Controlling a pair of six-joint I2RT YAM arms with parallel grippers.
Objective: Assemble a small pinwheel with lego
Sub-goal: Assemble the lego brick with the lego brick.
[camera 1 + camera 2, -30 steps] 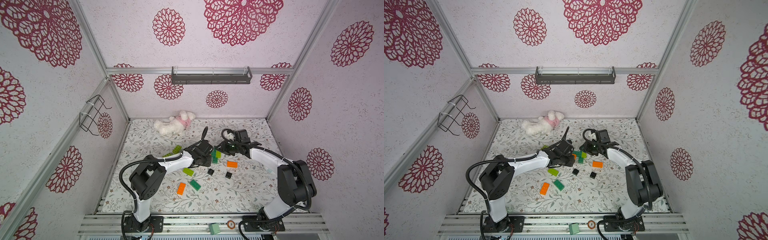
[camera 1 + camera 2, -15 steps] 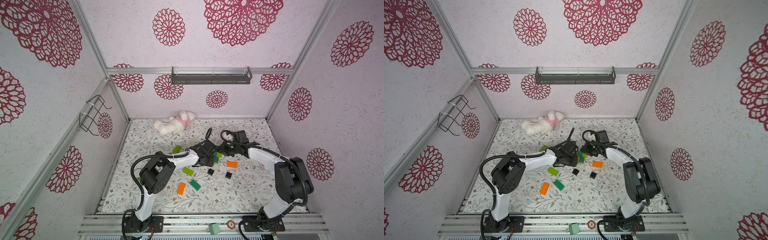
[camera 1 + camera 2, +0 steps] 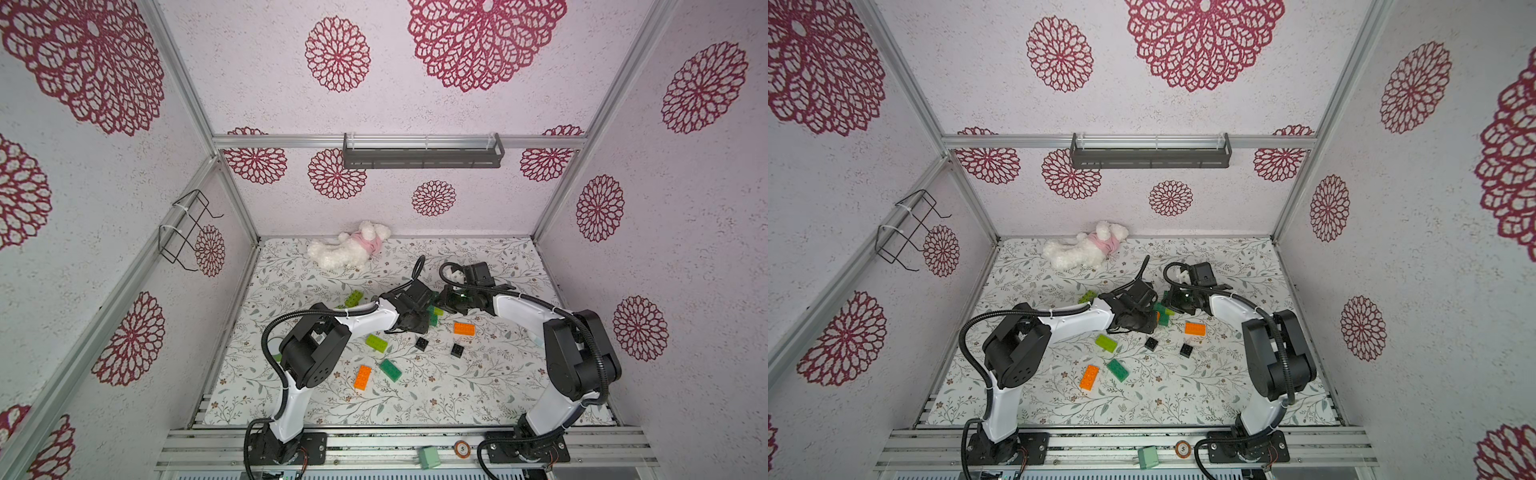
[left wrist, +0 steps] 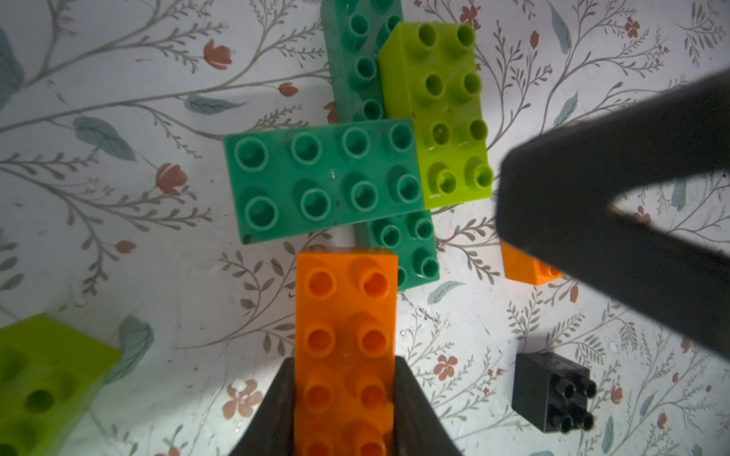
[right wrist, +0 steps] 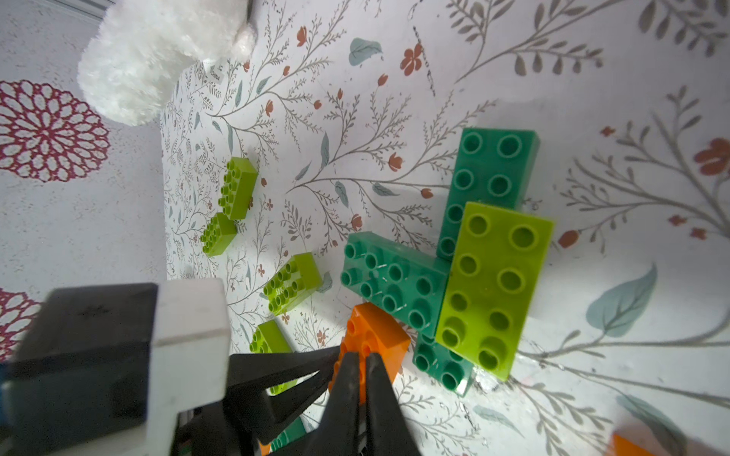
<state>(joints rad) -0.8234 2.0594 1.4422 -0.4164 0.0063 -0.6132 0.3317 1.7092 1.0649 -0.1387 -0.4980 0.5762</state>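
1. Left of the half-built pinwheel (image 4: 324, 181), loose lime bricks (image 3: 376, 343) lie on the desk (image 3: 478, 386). Toward the front from there are a spare orange brick (image 3: 363, 376) and a dark green brick (image 3: 390, 369). None of these has shifted in the last second.
2. The left arm (image 3: 365, 320) has swung its elbow in closer to the pinwheel than it was a second ago.
3. The left hand (image 4: 343, 361) sits just left of the pinwheel, clamped on the held orange brick (image 4: 345, 308). That brick's free end is right up against the pinwheel's dark green parts. I cannot tell whether it is pressed on.
4. The pinwheel stands mid-desk, in the same spot as before. It has a long dark green base (image 4: 355, 71), a dark green piece crossways on top, and a lime top brick (image 4: 438, 114) beside that.
5. The right hand (image 5: 361, 357) is just right of the pinwheel, its fingers pinched together with nothing between them. The gap between the two hands is narrower than a second ago.
6. Right of the pinwheel a lone orange brick (image 3: 464, 328) lies unmoved, as do two black bricks (image 3: 421, 343) in front.
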